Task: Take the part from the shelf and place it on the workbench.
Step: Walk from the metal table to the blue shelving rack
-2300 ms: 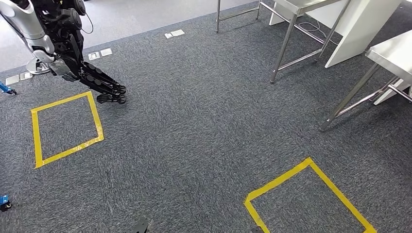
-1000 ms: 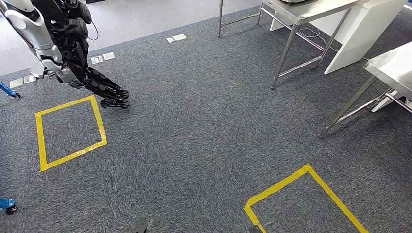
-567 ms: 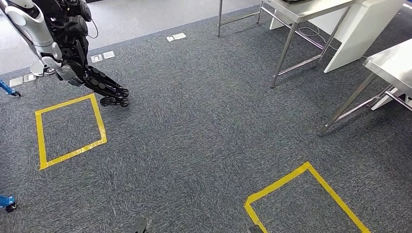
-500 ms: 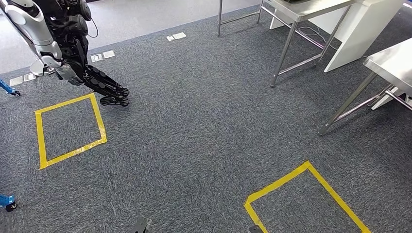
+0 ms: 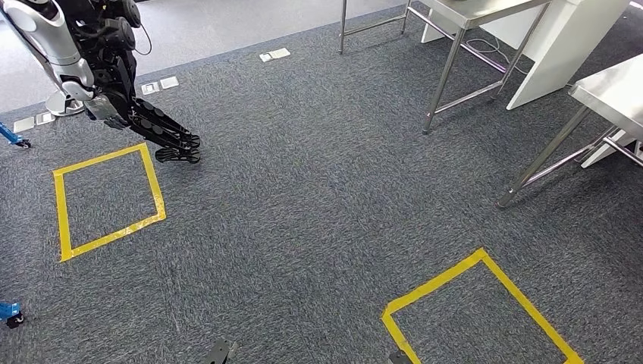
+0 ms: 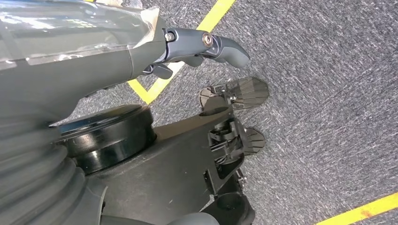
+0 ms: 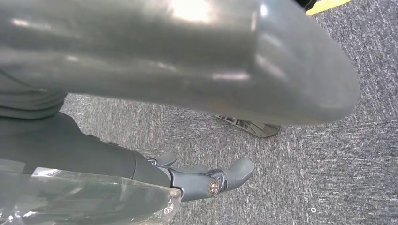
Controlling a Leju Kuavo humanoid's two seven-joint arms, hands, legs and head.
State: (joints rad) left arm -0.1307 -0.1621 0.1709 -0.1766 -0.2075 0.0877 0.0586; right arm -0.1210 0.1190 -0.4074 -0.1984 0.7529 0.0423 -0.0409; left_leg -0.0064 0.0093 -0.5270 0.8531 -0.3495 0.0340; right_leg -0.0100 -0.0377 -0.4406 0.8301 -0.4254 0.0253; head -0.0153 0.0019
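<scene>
— Everything slid up a little. The camera moved, not the things.
— What about the hands?
— Wrist views show the left hand and the right hand over carpet, fingers loose and apart, holding nothing. The head view shows steel tables at two o'clock. I cannot tell where the part is.

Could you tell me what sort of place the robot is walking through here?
Probably an indoor robotics test area or lab: grey carpet marked with yellow tape squares, steel-legged workbenches at the far side, and another robot standing nearby.
</scene>
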